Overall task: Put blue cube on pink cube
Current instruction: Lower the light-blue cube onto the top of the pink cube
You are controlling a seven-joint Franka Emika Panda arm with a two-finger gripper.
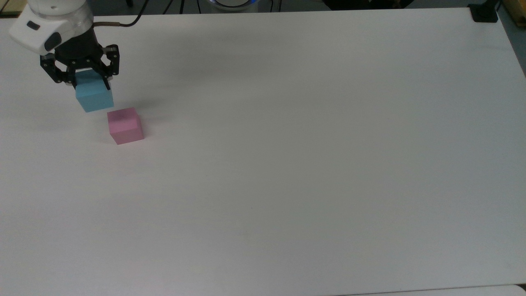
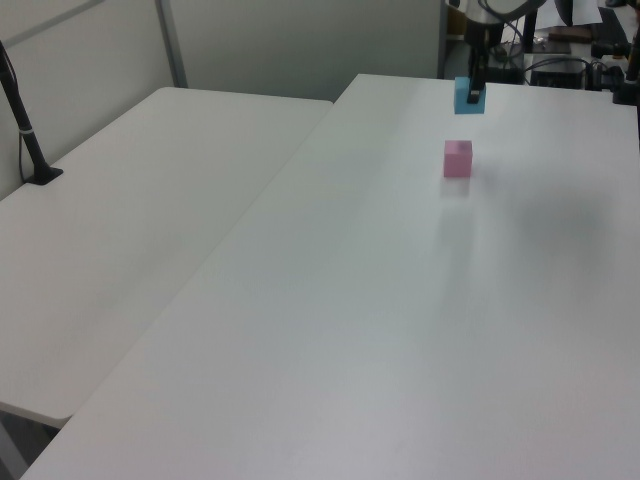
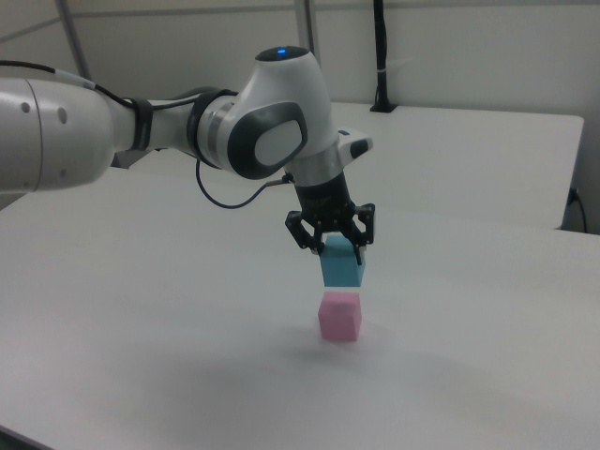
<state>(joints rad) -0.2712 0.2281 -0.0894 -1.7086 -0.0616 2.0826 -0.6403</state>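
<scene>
The pink cube point(image 3: 339, 315) sits on the table point(image 3: 187, 356). Just above it, not touching in the right view, hangs the blue cube point(image 3: 341, 265), clamped between the fingers of the gripper point(image 3: 331, 246), which points straight down. Behind, the arm point(image 3: 141, 131) reaches in from the right view's left.

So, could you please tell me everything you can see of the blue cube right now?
The blue cube is a small, light sky-blue, matte block with plain faces. The gripper is shut on its upper part, holding it in the air, roughly level. In the right view it hangs just above the pink cube, close over its top. Only the fingers touch it.
</scene>
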